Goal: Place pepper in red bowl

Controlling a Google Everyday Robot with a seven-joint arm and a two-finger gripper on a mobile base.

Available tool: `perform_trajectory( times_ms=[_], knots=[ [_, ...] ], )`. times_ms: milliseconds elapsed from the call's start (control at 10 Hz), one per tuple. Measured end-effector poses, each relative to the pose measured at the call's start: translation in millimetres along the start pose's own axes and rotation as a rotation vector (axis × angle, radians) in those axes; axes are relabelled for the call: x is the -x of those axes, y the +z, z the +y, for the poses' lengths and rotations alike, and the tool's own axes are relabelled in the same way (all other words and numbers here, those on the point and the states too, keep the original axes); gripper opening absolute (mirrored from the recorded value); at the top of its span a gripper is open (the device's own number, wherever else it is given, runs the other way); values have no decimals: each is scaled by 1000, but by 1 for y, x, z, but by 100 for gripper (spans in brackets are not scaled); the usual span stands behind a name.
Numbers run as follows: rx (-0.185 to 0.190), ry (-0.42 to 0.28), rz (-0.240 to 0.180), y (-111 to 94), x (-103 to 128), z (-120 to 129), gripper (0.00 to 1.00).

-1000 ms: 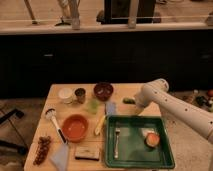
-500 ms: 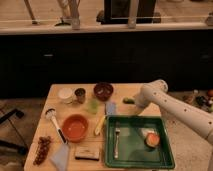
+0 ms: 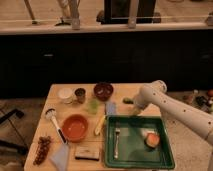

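— So, where is the pepper lying?
— On the worktop, long axis running left-right (tip unclear), just beside the tool; its grip I cannot tell. The red bowl is sitting well apart.

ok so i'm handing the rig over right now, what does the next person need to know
Gripper: low over the right rear of the table, at the far edge of the green tray.
Pepper: on the table just left of the gripper, apparently not lifted.
Red bowl: front left of the table, no pepper in it.
Done: the gripper is at the pepper; nothing has been placed.
Left: grasp the pepper, carry it left and forward past the banana, and release it in the red bowl.
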Motion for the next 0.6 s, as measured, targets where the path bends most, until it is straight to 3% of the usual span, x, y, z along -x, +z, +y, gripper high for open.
perform_trajectory(
  times_ms=[600],
  knots=[
    [18, 124, -9, 3, -35, -41, 80]
  ],
)
